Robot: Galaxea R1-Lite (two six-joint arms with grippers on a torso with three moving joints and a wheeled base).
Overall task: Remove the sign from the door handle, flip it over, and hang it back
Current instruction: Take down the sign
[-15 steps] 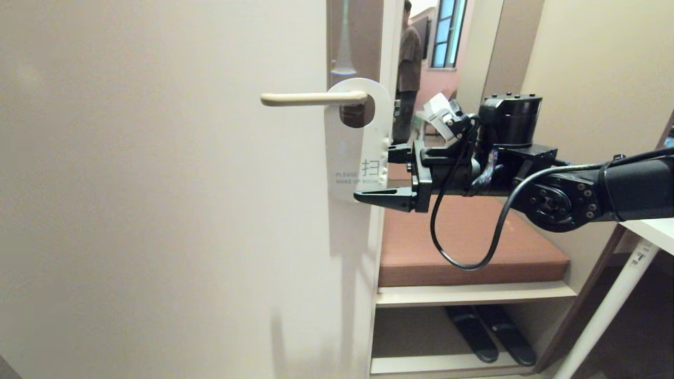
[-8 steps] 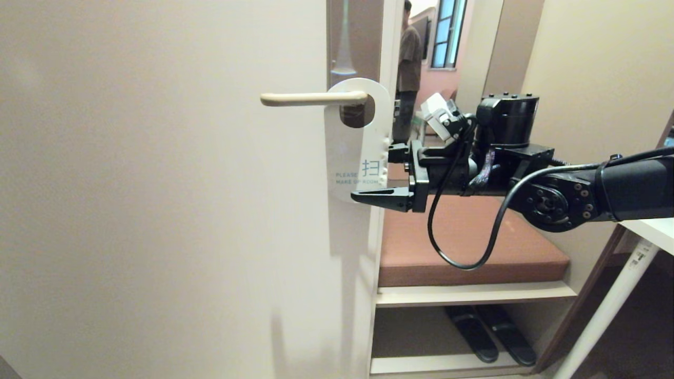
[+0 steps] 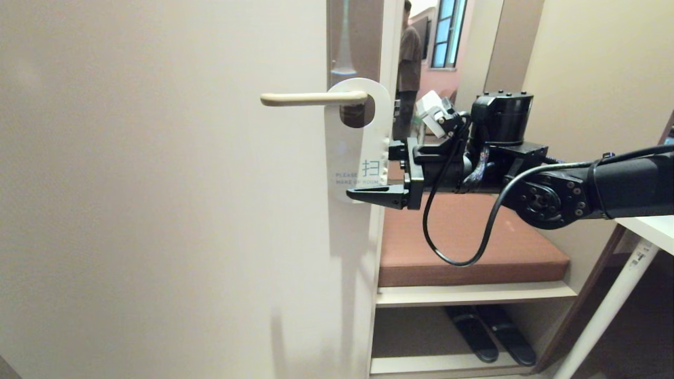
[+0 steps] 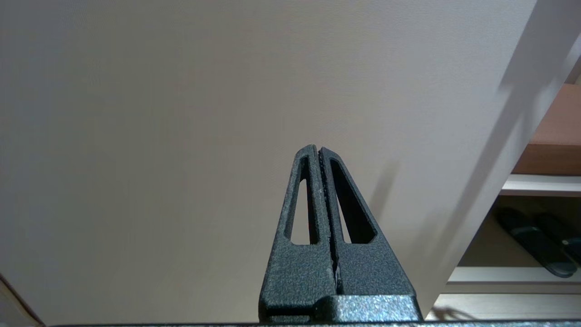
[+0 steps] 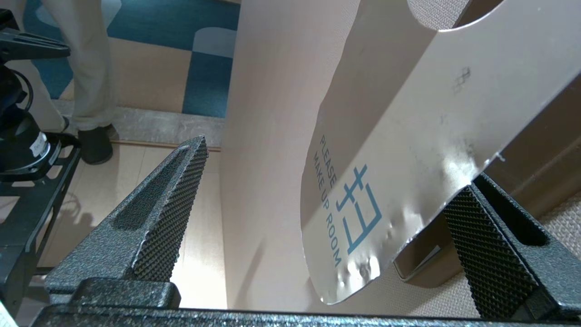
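Sign (image 3: 358, 147) flat, glossy white, rounded, blue "PLEASE MAKE UP ROOM", hung by round hole on slim cream door handle (image 3: 310, 98) | right gripper (image 3: 380, 173) black, knurled pads, spread wide astride sign's lower edge, one finger behind | left gripper (image 4: 319, 152) pressed closed, below handle, facing door (image 3: 158, 210)

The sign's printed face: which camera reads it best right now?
Right wrist view: the sign fills it, "PLEASE MAKE UP ROOM" legible, between the open right gripper's fingers. Head view shows it small, hanging on the door handle. Left wrist view shows none.
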